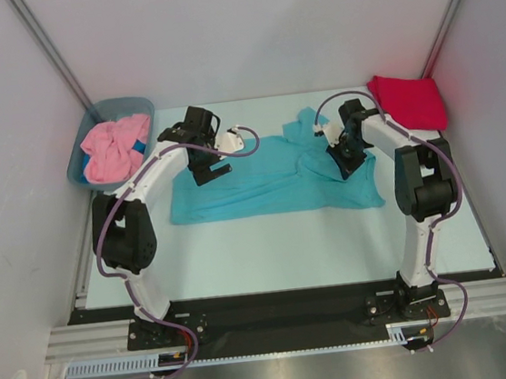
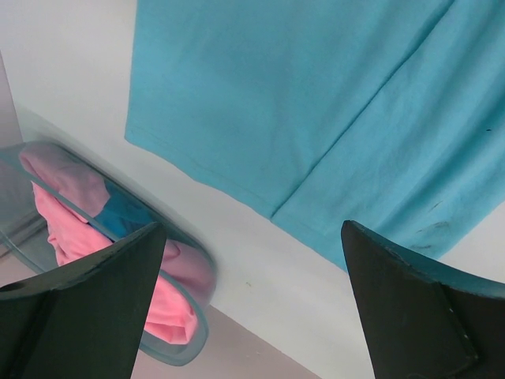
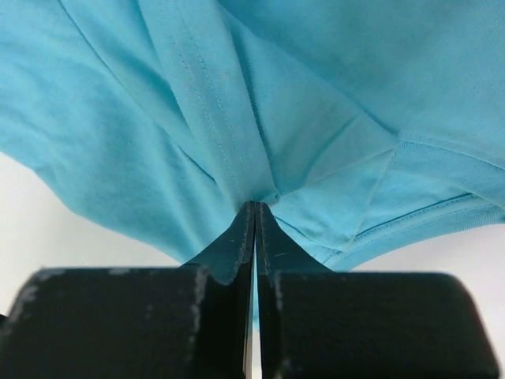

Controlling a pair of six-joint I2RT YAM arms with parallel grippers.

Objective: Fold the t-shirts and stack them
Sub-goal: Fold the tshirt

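A turquoise t-shirt (image 1: pixel 266 186) lies spread across the middle of the table, its right part bunched. My right gripper (image 1: pixel 346 162) is shut on a pinched fold of that shirt (image 3: pixel 237 103), and the cloth rises into the closed fingertips (image 3: pixel 255 207). Over the shirt's back left edge, my left gripper (image 1: pixel 202 170) stands open and holds nothing. In its wrist view the left gripper (image 2: pixel 251 230) frames bare table, with the turquoise hem (image 2: pixel 276 142) just beyond. A crimson t-shirt (image 1: pixel 407 100) lies folded at the back right. The pink t-shirt (image 1: pixel 116 147) is crumpled in the tub.
The grey-blue plastic tub (image 1: pixel 77 166) sits at the back left against the wall, with a bit of blue cloth (image 2: pixel 120 213) beside the pink one. White enclosure walls close in the table on three sides. Both arm bases stand at the near edge.
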